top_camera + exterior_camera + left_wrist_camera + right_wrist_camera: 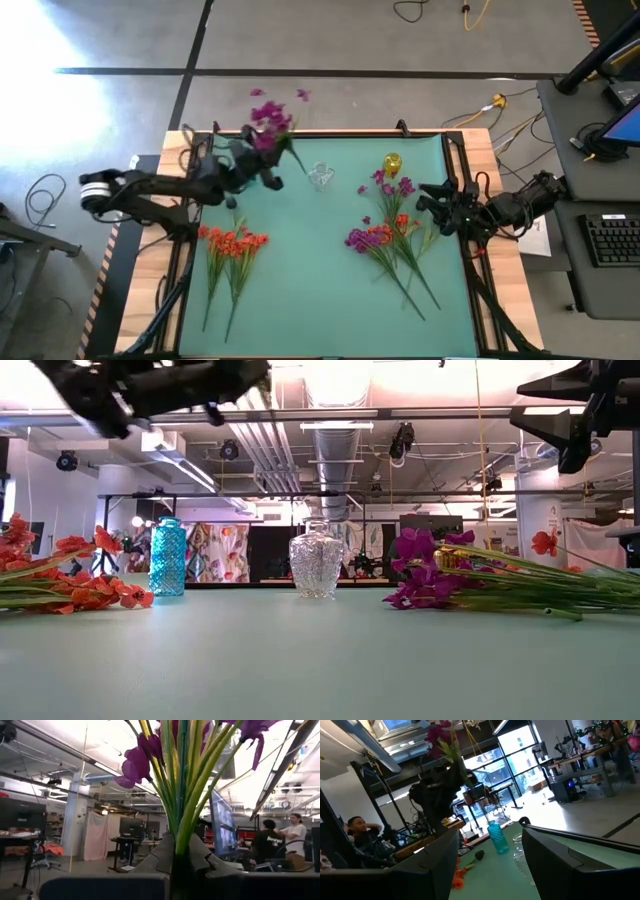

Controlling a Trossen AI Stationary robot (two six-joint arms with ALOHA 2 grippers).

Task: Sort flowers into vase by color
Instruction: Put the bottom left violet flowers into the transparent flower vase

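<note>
My left gripper (pixel 175 865) is clamped on a bunch of purple flowers (pixel 268 120), stems pinched between the jaws and blooms standing up, raised above the table and just beside the clear vase (pixel 321 176), on its left-arm side. The blue vase (pixel 167 557) sits low behind that arm, and the yellow vase (pixel 392 163) is on the clear vase's other side. All three look empty to me, so I judge sorting is barely begun. Orange flowers (pixel 232 244) lie well apart from the clear vase; a mixed pile (pixel 385 235) lies nearer my right gripper (pixel 432 203), which waits half-open, holding nothing.
</note>
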